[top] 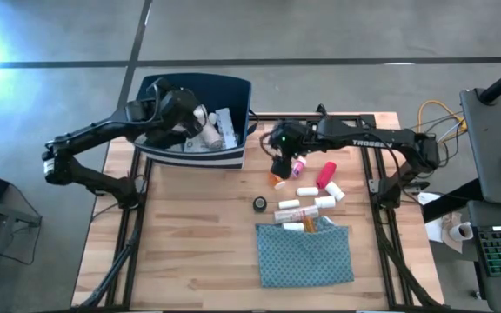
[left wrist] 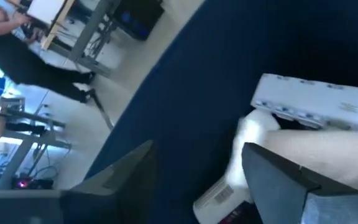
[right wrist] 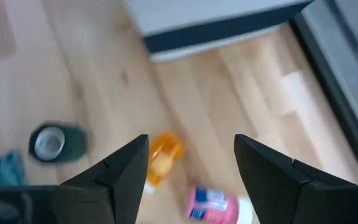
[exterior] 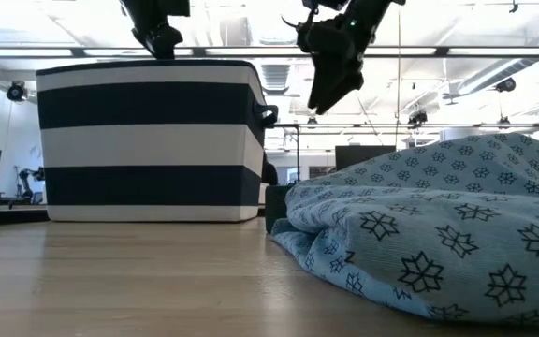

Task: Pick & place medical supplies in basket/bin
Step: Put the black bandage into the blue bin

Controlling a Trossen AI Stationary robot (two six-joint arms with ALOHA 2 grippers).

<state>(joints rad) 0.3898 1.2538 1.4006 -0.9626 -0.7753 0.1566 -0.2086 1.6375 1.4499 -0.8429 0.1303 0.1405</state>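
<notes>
Supplies lie in a loose cluster toward the right half of the desk in the high view: an orange vial [top: 277, 182], a pink-labelled bottle [top: 298, 165], a red tube [top: 326, 174], white packets [top: 307, 205] and a small black roll [top: 260, 203], just behind the teal cloth [top: 305, 254] at the front edge. The right tool [top: 281, 162] hovers directly over the vial and pink bottle, so the right arm is much the nearer one. The navy bin [top: 233, 155] stands at the desk's back left corner; the left tool [top: 168, 113] is over its inside, among items already dropped in.

Low view: the cloth [exterior: 438, 215] hides every loose supply; only the striped bin [exterior: 148, 140] and both tools, well above the desk, show.

Left wrist view: the left tool [left wrist: 191, 180] stands wide and empty above a blue-and-white box [left wrist: 316, 102] on the bin floor; what lies under the fingers is hard to make out.

Right wrist view: the right tool [right wrist: 191, 165] is spread wide, holding nothing. The vial [right wrist: 161, 158] sits between its fingers, long axis roughly along the gap, beside the pink bottle [right wrist: 211, 204] and well apart from the roll [right wrist: 55, 143].
</notes>
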